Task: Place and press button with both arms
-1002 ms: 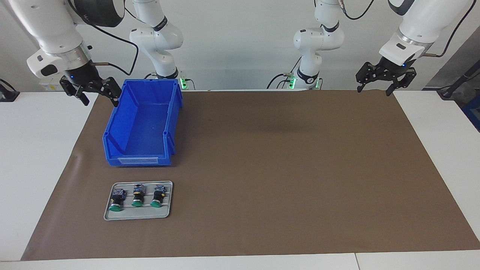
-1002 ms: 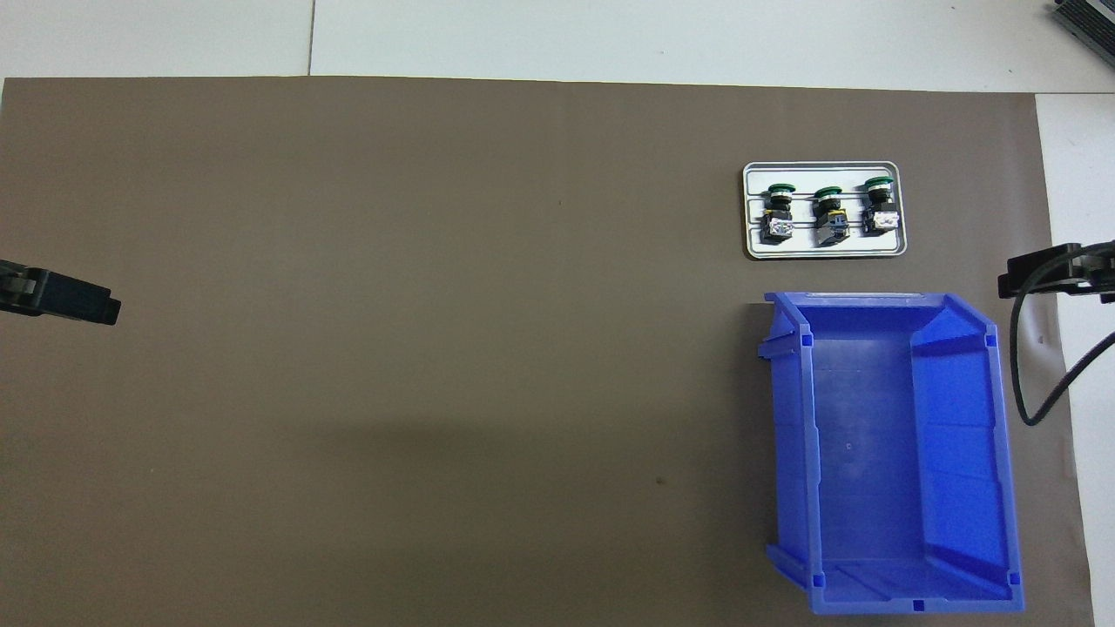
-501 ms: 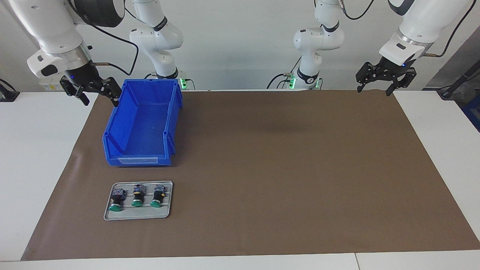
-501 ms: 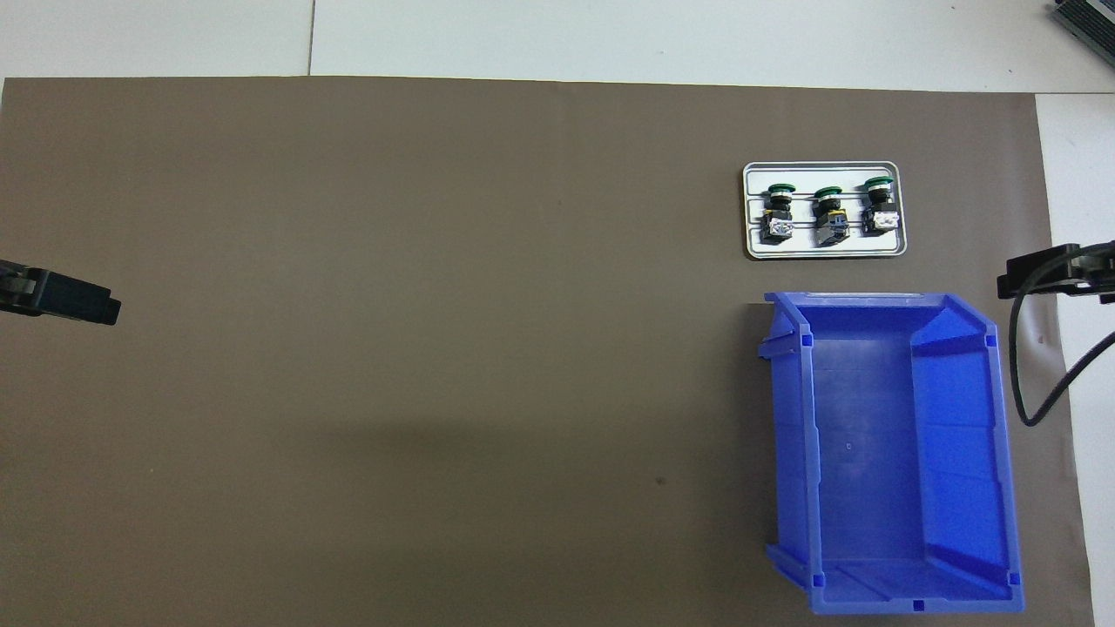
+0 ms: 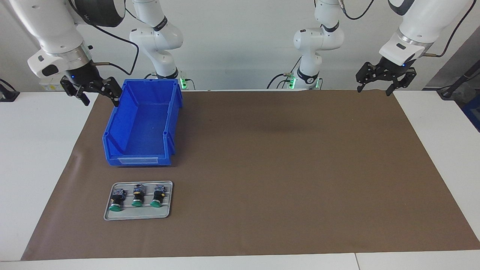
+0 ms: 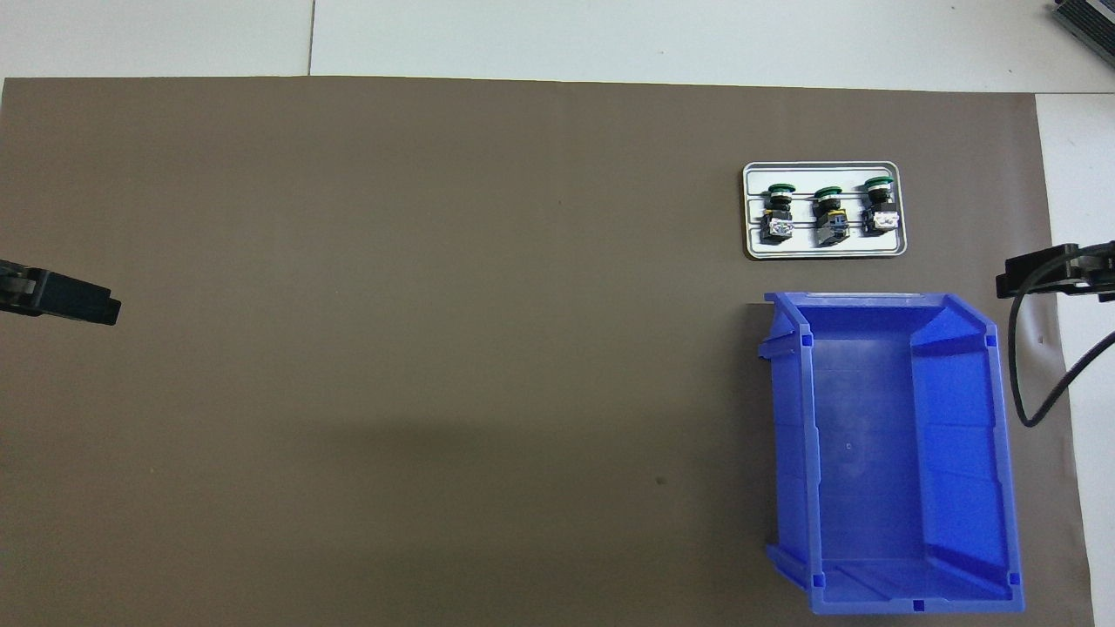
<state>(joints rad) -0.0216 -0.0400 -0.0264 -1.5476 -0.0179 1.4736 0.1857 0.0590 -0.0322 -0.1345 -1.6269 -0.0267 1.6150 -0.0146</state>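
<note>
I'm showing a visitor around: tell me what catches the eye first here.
The big open-topped blue plastic bin stands out on the brown mat, toward the right arm's end. Farther from the robots, a small grey tray carries three green-capped push-buttons. The left gripper and right gripper hang open near the middle of the mat's opposite side edges.

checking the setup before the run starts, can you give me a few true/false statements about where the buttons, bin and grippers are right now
1. Three green-capped buttons lie on the grey tray. True.
2. The blue bin holds one button. False: the bin is empty.
3. The tray sits farther from the robots than the bin. True.
4. The right gripper is shut on a button. False: it is open, holds nothing and is raised beside the bin at the mat's edge.
5. The left gripper is open, up in the air over the middle of the mat's edge at the left arm's end. True.
6. The tray lies at the left arm's end of the table. False: it lies toward the right arm's end.
</note>
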